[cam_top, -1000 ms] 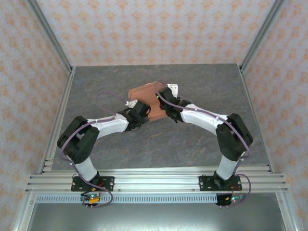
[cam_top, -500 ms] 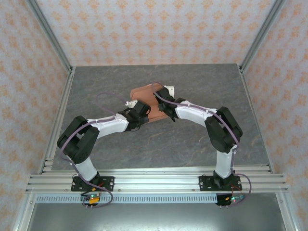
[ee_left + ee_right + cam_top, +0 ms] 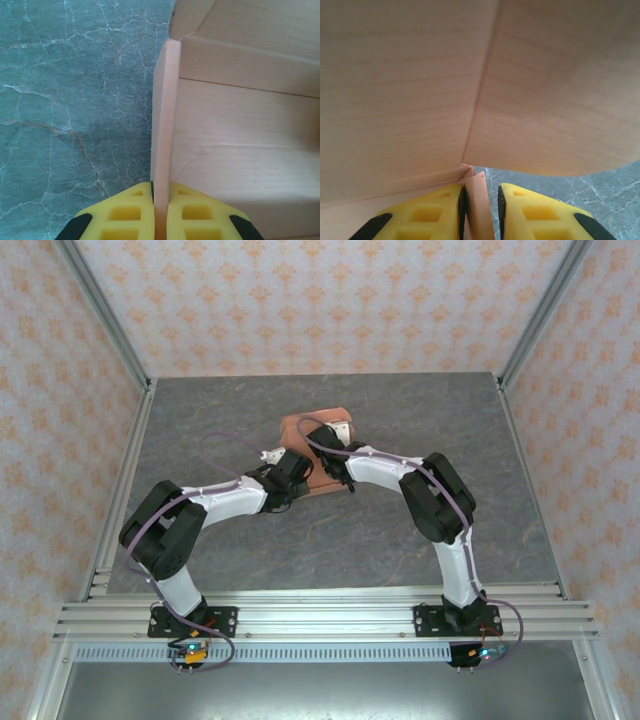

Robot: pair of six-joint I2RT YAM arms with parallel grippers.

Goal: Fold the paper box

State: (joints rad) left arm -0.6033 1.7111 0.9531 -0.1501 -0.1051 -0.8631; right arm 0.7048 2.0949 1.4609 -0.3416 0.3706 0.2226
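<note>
Salmon-orange card: the paper box (image 3: 300, 428) sits on the bench (image 3: 220, 410), upper centre. My left fingers (image 3: 125, 212) clamp its upright wall (image 3: 164, 115) to steady it. The right fingers (image 3: 535, 207) straddle a small flap (image 3: 479, 200), but I cannot tell if they grip it.

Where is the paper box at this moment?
In the top view the paper box sits on the table near its centre, between both wrists; the left gripper pinches one flap, and the right gripper straddles another.
</note>
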